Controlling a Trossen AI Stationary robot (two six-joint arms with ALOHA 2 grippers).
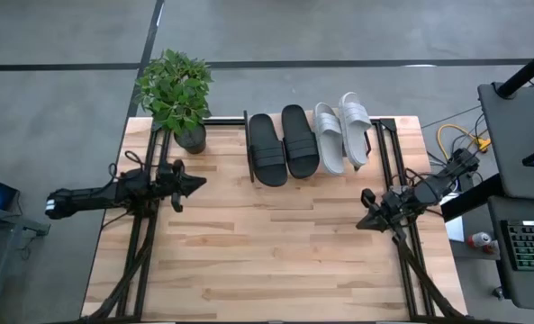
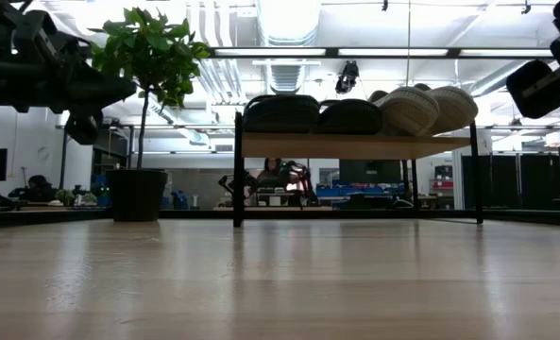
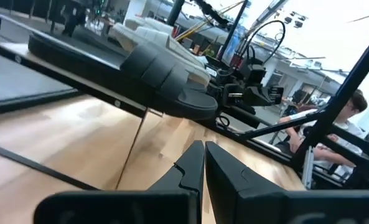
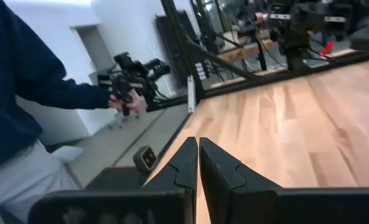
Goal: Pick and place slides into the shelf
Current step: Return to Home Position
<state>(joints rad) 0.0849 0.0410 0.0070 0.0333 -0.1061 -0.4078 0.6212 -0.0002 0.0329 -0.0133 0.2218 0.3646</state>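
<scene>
The shelf [image 2: 355,144] stands at the table's far middle. On its plank top rest four slides side by side: two black ones [image 1: 268,149] [image 1: 300,140] and two pale grey-white ones [image 1: 330,137] [image 1: 357,128], the outermost tilted on its edge. In the low view the black slides [image 2: 281,113] lie left of the pale ones [image 2: 421,109]. My left gripper [image 1: 201,183] hovers shut at the table's left, pointing level toward the shelf, with a black slide [image 3: 165,74] ahead of its shut fingertips [image 3: 204,149]. My right gripper [image 1: 364,219] hovers shut at the table's right, holding nothing [image 4: 198,146].
A potted plant [image 1: 176,94] stands at the far left corner, beside the shelf. Black arm frames [image 1: 140,243] [image 1: 420,261] run along both table sides. A person's sleeve [image 4: 41,81] and a hand on a control device [image 4: 131,81] show beyond the table edge.
</scene>
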